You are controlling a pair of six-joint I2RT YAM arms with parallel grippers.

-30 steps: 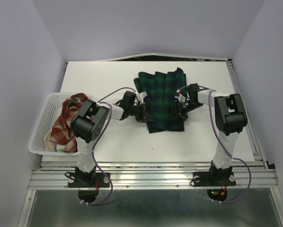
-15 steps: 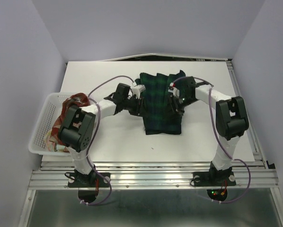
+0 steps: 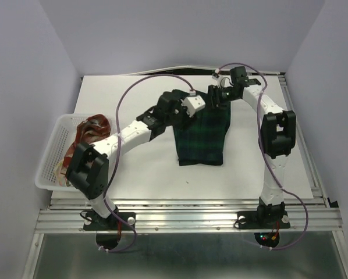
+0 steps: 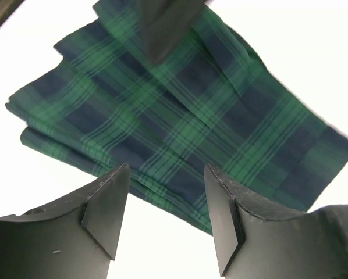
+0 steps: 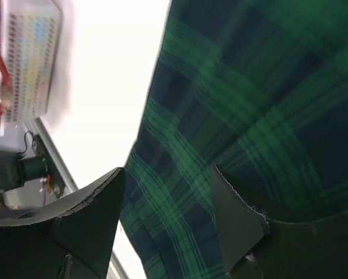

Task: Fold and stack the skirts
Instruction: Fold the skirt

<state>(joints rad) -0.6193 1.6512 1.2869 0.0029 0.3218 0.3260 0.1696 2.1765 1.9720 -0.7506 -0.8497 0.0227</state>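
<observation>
Left gripper [image 4: 165, 174]: jaws spread apart with nothing between them, hanging over the far end of the green-navy plaid skirt [image 3: 200, 139]; to the right of the basket [image 3: 49, 157] and further back than it.
Right gripper [image 5: 167, 171]: jaws parted and gripping nothing, over the skirt's far right corner; further right of the basket than the left one.
Surface: white table [image 3: 145, 174], with a ribbed metal rail [image 3: 185, 218] along its near edge where both arm bases are bolted.
Room: plain pale lilac walls [image 3: 180, 35] close in the left, back and right sides.
Basket: white mesh, at the table's left edge, with the red-and-cream plaid skirt [image 3: 89, 131] heaped inside and spilling over its back rim.
Skirt position: flat on the table, well apart from the basket to its right, about level with it.
Skirt axis: long axis runs from the near rail toward the back wall, leaning slightly; the near end is a little narrower, and the wider far end lies under the grippers.
Change, grippers: a second ago both sat at the skirt's two sides; they are now at its far end, with wider jaws.
Change, skirt: its ruffled far end still shows in part beyond the grippers, and the outline is about as long as before.
Change, left arm: its elbow is still over the basket's near right part.
</observation>
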